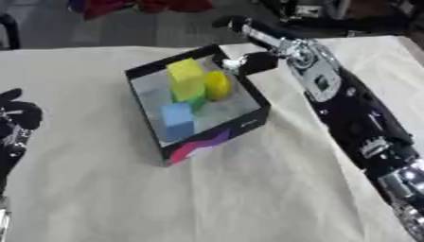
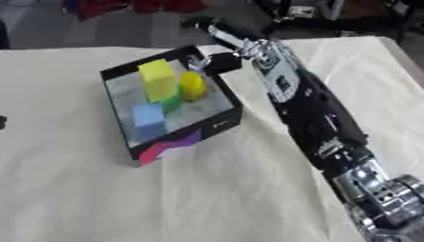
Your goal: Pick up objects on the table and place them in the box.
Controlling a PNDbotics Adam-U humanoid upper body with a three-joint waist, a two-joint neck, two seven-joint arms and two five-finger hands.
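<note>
A black box with a pink and purple mark on its front wall sits askew on the beige cloth. Inside it stand a tall yellow block, a yellow cylinder, a green block mostly hidden under the yellow one, and a light blue block. My right arm reaches diagonally from the lower right to the box's far right corner. My right hand hovers there, open, with its fingers pointing away up-left and its thumb by the rim; nothing is in it. My left hand hovers open at the left edge.
The beige cloth covers the whole table. Beyond the table's far edge lie red things and dark equipment. My right forearm lies across the cloth right of the box.
</note>
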